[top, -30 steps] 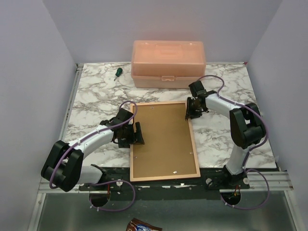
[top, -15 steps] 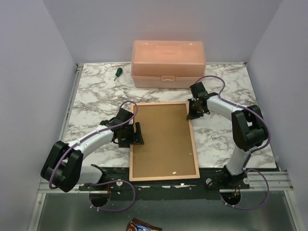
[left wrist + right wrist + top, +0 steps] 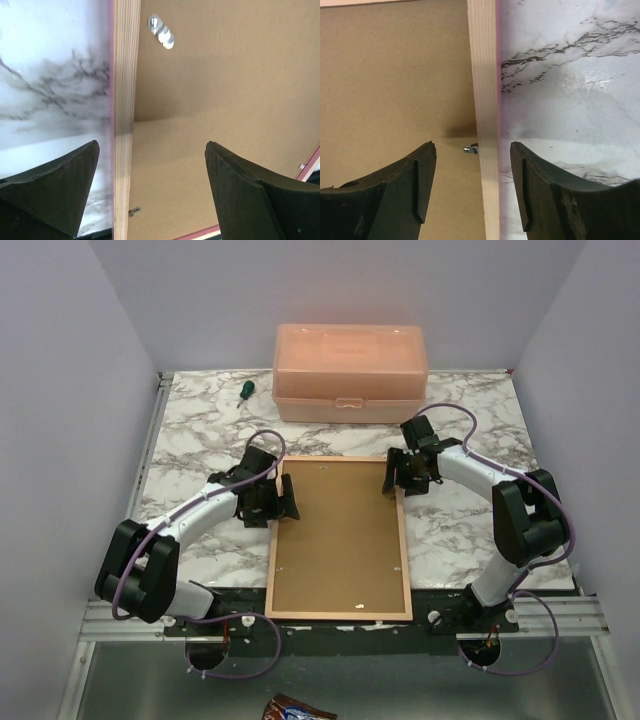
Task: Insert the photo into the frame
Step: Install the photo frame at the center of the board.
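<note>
The frame [image 3: 405, 560] lies face down near the table's front edge, pale wood up, a pink edge showing. A brown backing board [image 3: 340, 540] fills it. The photo is hidden. My left gripper [image 3: 283, 502] is open and straddles the frame's left rail near the far corner. In the left wrist view the rail [image 3: 125, 75] runs between the fingers of the left gripper [image 3: 151, 144], beside the board [image 3: 225, 75]. My right gripper [image 3: 395, 475] is open over the right rail. The right wrist view shows the rail [image 3: 482, 75] between the fingers of the right gripper [image 3: 472, 144], untouched.
A peach plastic box [image 3: 350, 370] stands at the back of the marble table. A green-handled screwdriver [image 3: 243, 390] lies to its left. Small metal tabs [image 3: 470, 148] stick out from the rail over the board. Grey walls close in both sides.
My left gripper has moved farther along the left rail toward the far corner. My right gripper shut, then opened again over the right rail. The frame has slid slightly toward the front edge.
</note>
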Robot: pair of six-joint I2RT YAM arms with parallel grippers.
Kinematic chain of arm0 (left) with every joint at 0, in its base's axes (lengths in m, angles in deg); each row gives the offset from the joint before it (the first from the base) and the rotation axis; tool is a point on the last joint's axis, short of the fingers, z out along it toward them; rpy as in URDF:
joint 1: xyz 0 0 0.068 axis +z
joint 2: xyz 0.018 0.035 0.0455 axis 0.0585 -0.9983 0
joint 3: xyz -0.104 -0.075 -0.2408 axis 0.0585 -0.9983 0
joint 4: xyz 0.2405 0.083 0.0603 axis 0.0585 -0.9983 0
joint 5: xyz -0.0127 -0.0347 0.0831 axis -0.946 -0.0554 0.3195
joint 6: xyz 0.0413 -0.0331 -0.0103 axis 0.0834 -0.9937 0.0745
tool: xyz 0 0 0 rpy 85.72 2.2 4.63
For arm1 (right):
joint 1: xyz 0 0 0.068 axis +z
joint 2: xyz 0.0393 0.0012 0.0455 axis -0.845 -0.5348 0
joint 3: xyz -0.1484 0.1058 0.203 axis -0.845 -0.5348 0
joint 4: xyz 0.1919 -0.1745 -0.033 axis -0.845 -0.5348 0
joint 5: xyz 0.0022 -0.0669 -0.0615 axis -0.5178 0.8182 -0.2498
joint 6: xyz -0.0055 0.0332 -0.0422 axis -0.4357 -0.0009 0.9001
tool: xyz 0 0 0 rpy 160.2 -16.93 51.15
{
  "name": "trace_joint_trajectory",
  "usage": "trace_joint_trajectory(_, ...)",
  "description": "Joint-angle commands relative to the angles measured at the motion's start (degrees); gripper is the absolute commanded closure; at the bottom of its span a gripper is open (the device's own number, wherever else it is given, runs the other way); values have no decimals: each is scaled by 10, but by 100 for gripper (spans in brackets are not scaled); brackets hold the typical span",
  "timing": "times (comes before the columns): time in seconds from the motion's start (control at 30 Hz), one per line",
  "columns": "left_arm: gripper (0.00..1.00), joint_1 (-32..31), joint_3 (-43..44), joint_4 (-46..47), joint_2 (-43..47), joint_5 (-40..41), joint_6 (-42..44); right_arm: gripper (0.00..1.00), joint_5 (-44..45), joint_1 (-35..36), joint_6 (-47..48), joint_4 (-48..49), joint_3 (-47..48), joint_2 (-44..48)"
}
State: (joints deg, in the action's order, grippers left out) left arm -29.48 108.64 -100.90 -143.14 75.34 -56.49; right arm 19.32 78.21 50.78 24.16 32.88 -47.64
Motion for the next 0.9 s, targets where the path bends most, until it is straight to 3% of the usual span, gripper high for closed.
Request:
trace_joint_trajectory(0.0, 13, 19, 71, -9, -48, 42, 44, 31, -24, -1, -15, -6, -6, 13)
trace_joint_trajectory(0.43, 26, 31, 190, -20, -185, 85, 40, 24, -31, -2, -12, -1, -14, 10)
trace_joint_trajectory(0.87, 41, 20, 190, -26, -239, 125, 42, 24, -35, -1, -8, 1, -18, 6)
